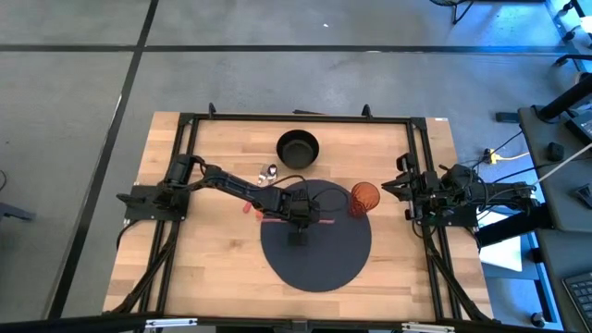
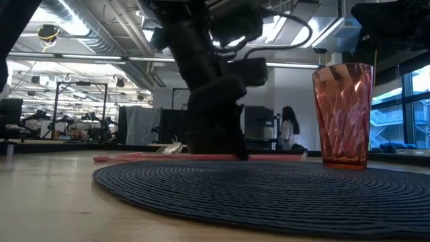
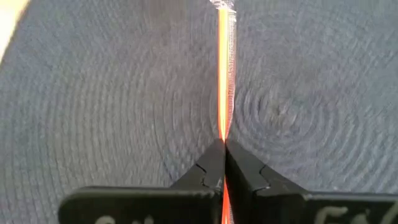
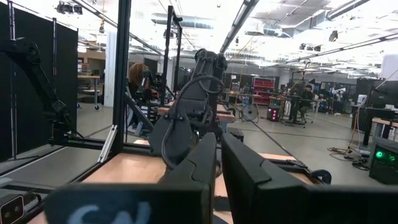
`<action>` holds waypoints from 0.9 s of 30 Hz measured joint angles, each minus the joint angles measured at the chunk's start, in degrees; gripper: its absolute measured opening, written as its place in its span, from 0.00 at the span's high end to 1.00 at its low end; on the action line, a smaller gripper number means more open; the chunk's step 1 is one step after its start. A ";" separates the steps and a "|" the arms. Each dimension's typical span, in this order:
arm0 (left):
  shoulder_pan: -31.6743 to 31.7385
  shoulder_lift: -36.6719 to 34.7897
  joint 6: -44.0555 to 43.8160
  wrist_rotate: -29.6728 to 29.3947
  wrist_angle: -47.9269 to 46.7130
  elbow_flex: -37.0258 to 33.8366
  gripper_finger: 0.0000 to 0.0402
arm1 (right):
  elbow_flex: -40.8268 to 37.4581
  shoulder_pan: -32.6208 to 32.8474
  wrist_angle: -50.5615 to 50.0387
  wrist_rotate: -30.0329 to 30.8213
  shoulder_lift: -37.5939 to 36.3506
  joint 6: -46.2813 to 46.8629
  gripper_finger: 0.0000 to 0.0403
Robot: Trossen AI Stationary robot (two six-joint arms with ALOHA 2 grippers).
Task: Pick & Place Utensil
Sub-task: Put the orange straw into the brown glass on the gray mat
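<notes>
A thin orange-red utensil (image 1: 277, 215) lies flat across the round dark woven mat (image 1: 314, 259), its length running left to right; in the low view the utensil (image 2: 148, 158) rests along the mat's top. My left gripper (image 1: 300, 220) reaches in from the table's left and stands on the mat, shut on the utensil. A red faceted cup (image 1: 363, 199) stands upright on the mat's right rim. My right gripper (image 4: 217, 163) waits folded back at the table's right edge, fingers together with nothing between them. My left gripper pinches the utensil's thin orange handle (image 3: 224, 124) between its two fingertips (image 3: 211, 163). The fingers slant down from the table's left and lie along the utensil, not across it. The utensil lies level on the mat, its pale far end (image 3: 224, 5) stretching away beyond the fingers.
A black bowl (image 1: 298, 148) sits on the wood behind the mat, with a small shiny object (image 1: 270, 172) to its left. A black frame (image 1: 185, 120) borders the table. Bare mat lies toward the near edge. A person (image 2: 290, 128) stands in the room beyond.
</notes>
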 joint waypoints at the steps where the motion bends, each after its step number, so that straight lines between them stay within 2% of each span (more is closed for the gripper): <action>1: -0.03 -0.48 -0.09 -0.13 -0.30 0.02 1.00 | 0.00 -0.02 -0.04 0.00 0.00 -0.02 0.93; 6: -0.50 -2.37 0.46 -1.22 -2.76 0.60 0.99 | 0.00 0.01 -0.43 0.02 0.01 -0.21 0.93; 11: -1.80 -6.76 5.85 -1.84 -2.07 0.81 1.00 | 0.00 0.01 -0.87 -0.06 0.00 0.01 0.93; 19: -4.55 -19.41 12.23 -3.18 -0.87 0.83 1.00 | 0.00 0.01 -0.87 -0.46 0.02 0.20 0.93; 21: -5.12 -22.42 15.15 -3.12 2.18 0.83 1.00 | 0.00 0.01 -0.87 -0.44 0.00 0.22 0.93; 25: -5.67 -27.16 26.65 5.18 13.86 0.83 1.00 | 0.00 0.01 -1.15 -0.51 0.02 -0.02 0.93; 27: -5.11 -27.76 28.07 10.13 23.44 0.86 1.00 | 0.00 0.01 -1.20 -0.41 0.02 0.00 0.93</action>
